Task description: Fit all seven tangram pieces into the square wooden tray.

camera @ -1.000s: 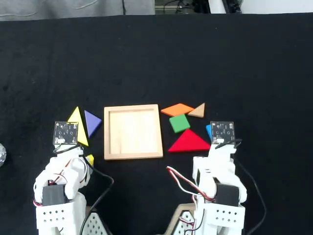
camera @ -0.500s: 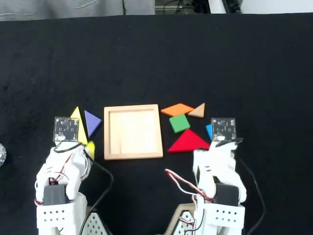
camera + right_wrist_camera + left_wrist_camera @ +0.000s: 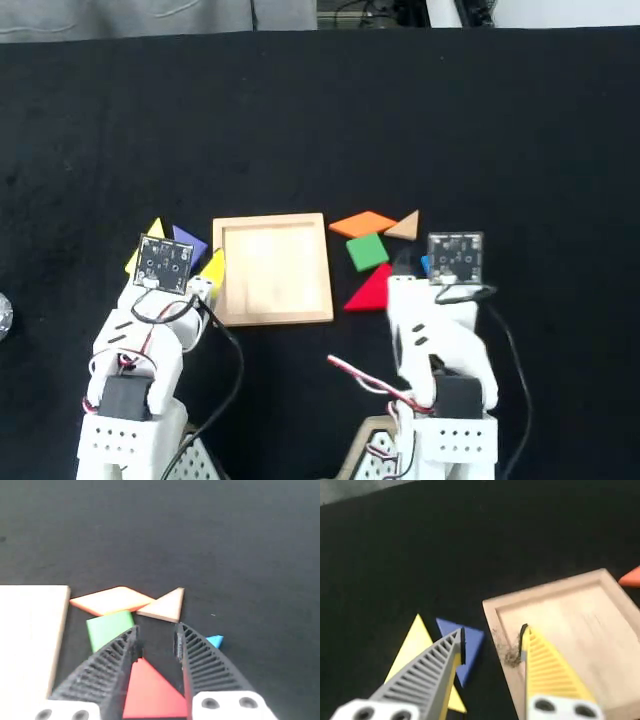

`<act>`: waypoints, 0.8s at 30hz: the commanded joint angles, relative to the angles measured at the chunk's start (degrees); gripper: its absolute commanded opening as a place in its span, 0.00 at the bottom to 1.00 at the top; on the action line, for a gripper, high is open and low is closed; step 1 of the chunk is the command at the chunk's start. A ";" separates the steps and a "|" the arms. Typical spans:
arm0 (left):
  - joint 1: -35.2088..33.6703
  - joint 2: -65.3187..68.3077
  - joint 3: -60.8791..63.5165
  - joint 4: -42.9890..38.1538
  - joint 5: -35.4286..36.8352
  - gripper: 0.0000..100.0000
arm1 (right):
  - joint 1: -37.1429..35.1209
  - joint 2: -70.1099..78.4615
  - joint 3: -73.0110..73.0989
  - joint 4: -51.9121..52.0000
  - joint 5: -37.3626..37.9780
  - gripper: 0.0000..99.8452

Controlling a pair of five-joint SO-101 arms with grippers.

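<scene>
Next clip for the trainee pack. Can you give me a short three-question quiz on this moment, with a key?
1. True or false: the wooden tray already holds a tangram piece.
2. In the right wrist view, which piece shows between the fingers of the right gripper?
A. green square
B. red triangle
C. orange parallelogram
3. Fill in: on the side of the tray where the left gripper is, ___ pieces lie on the table.

Key
1. False: the tray is bare.
2. B: the tip of the red triangle shows there.
3. Two: the yellow triangle and the blue triangle.
</scene>
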 commanded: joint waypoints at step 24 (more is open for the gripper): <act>-17.36 -2.37 -0.57 2.90 0.53 0.20 | -14.68 -4.62 -11.38 0.44 -0.09 0.12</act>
